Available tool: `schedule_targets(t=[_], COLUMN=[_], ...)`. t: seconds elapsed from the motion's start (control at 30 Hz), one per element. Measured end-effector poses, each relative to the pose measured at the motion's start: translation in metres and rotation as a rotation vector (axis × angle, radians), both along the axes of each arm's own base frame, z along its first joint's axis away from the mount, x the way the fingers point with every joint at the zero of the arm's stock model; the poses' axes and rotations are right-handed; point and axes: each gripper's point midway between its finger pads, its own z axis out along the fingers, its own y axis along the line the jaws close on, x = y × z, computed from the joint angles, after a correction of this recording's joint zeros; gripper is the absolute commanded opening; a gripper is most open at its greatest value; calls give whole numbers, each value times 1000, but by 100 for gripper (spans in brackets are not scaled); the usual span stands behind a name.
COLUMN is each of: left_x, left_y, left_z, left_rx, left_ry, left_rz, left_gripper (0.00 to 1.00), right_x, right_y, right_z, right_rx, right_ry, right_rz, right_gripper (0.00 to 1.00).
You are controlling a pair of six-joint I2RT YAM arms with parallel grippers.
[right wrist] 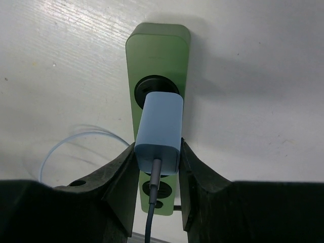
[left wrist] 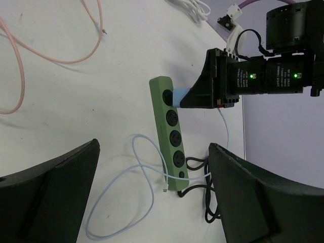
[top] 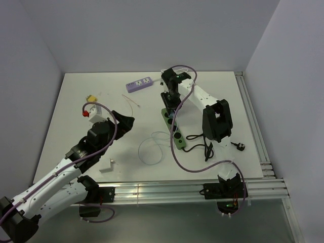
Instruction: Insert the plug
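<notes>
A green power strip [top: 177,135] lies near the table's middle, with its black cord leaving its near end. My right gripper [right wrist: 158,152] is shut on a light blue plug [right wrist: 159,126] with a grey cable at its back. The plug's front end meets the round socket at the far end of the strip [right wrist: 158,45]. Whether it is fully seated I cannot tell. In the left wrist view the plug [left wrist: 181,96] shows as a blue patch between the right gripper and the strip [left wrist: 169,131]. My left gripper [left wrist: 152,192] hangs open to the left of the strip, holding nothing.
A purple power strip [top: 140,83] lies at the back. A thin white cable [top: 152,147] loops left of the green strip, and a black cord with its plug [top: 239,146] trails right. A small white block [top: 106,166] sits near the front rails [top: 177,190]. A pink wire [left wrist: 50,55] curls at the left.
</notes>
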Motion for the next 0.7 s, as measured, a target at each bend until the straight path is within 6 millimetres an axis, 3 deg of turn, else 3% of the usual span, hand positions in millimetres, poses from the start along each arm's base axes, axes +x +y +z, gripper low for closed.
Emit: schedule_targets(t=[0.3,0.37,0.7], left_x=[-2,-2,-6], left_y=[1,2,7], left_z=[-6,-5,9], left_rx=[9,5,-25], left_ry=[12,7,-30], left_rz=[0,1,4], left_gripper=[94,94,94], right_x=[15,15,16], right_y=[3,2,0], right_z=[0,-9,-12], right_rx=[-45,-55,-7], right_ry=[-12,5,-68], right_rz=[-39,-44,-70], right_gripper=[0,0,0])
